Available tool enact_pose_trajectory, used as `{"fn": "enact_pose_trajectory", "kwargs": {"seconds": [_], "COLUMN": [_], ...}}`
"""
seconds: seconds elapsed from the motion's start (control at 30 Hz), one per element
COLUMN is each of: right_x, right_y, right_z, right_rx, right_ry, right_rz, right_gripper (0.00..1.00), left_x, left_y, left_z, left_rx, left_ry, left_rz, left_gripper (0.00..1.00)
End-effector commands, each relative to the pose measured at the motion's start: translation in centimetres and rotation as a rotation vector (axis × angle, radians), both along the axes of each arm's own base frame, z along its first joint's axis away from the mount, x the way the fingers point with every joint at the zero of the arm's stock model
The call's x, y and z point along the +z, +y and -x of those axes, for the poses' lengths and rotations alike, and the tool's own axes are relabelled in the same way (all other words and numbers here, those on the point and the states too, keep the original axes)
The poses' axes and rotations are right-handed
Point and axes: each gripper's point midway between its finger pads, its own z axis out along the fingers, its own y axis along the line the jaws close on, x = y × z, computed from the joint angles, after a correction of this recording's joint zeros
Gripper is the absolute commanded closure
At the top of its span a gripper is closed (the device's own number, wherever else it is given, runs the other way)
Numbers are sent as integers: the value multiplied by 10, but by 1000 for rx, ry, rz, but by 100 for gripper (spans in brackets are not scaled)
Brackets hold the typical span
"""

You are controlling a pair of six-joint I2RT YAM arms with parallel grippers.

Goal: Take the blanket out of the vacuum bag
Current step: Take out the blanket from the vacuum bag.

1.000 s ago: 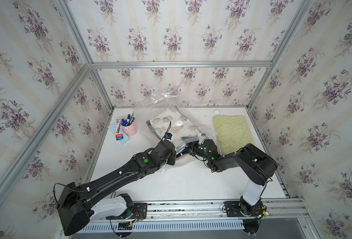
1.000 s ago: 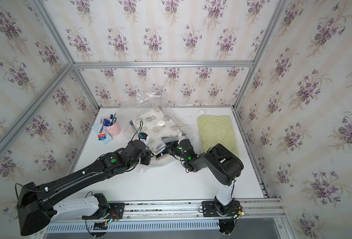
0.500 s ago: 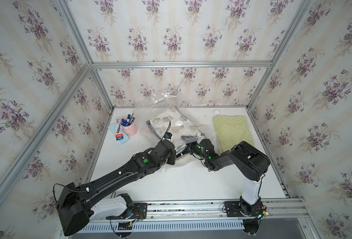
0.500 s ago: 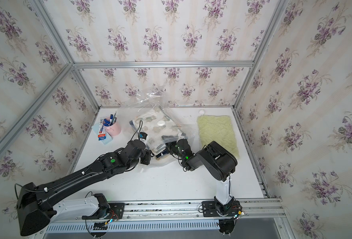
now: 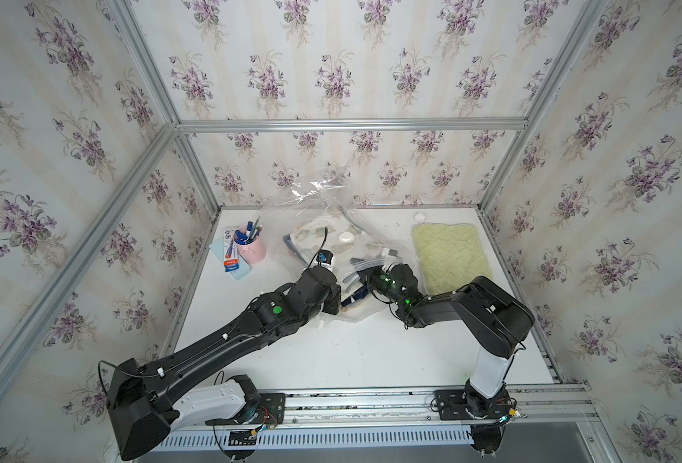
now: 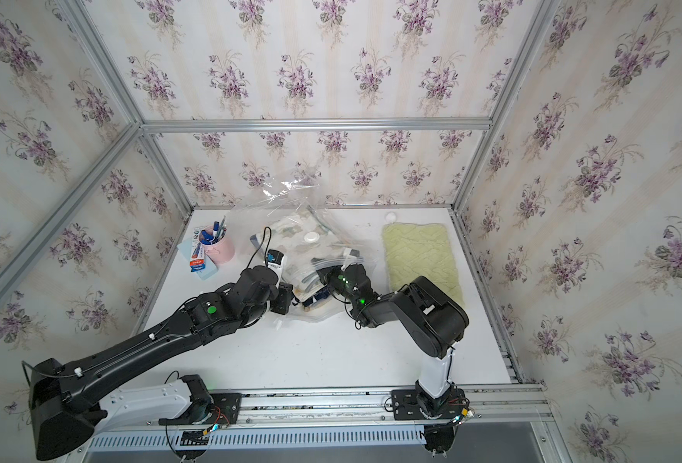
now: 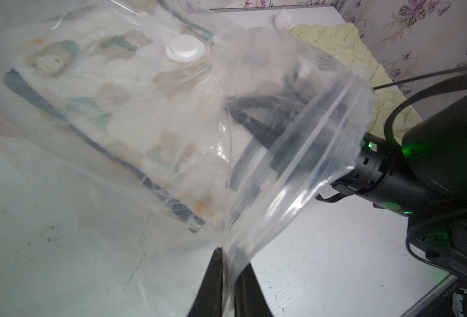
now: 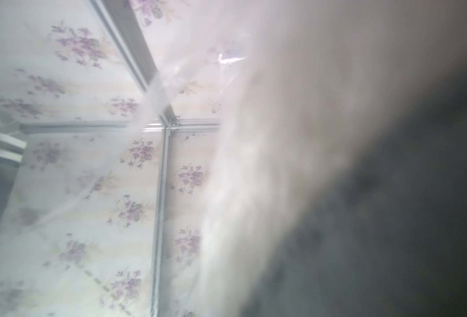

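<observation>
Status: extraction step, blanket not yet out. The vacuum bag (image 5: 315,208) lies at the middle-back of the table (image 5: 351,352), valve disc (image 7: 185,49) up, with its far end standing against the rear wall. The blanket (image 7: 133,115), fluffy white with a dark border, is wholly inside.

The left gripper (image 7: 228,263) is clamped on the zip-seal edge (image 7: 320,153) at the mouth, holding it raised. The right gripper (image 5: 365,285) is inside the mouth with its jaws closed. The right wrist view shows the flowered wall through clear film and a blurred mass on the right side, so I cannot confirm a fold is caught.

My assessment of the step:
- Keep the left pinch fixed as the anchor, with the mouth held high and wide.
- Draw the right arm straight back along the bag's axis, low and slowly.
- Watch for the whole bag sliding along, which would indicate the plush is dragging on the film.
- If nothing follows the jaws, go deeper and take a thicker fold.
</observation>
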Motion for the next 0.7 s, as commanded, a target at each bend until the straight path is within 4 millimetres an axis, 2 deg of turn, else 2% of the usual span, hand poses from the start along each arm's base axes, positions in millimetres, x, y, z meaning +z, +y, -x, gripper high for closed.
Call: {"fn": "enact_pose_trajectory", "kwargs": {"seconds": [0.0,0.17,0.43,0.67], "right_x": [12,19,44,44], "right_y": [7,8,-1,-20], "right_z": [6,11,21,49], "right_rx": [55,80,76,70], "right_ry": [-44,-31,-79,-74], "right_rz": [18,-24,-22,-21], "right_gripper": [100,100,100,100], "left_x": [9,14,14,7], "left_y": [0,-2,-5,-4], "left_z": [-4,-7,-11,-13], "left_rx": [0,0,5,26], "left_ry": [-29,-40,-38,-35], "left_rz": [-6,-8,-13,-10], "left_gripper": [88,88,88,88]}}
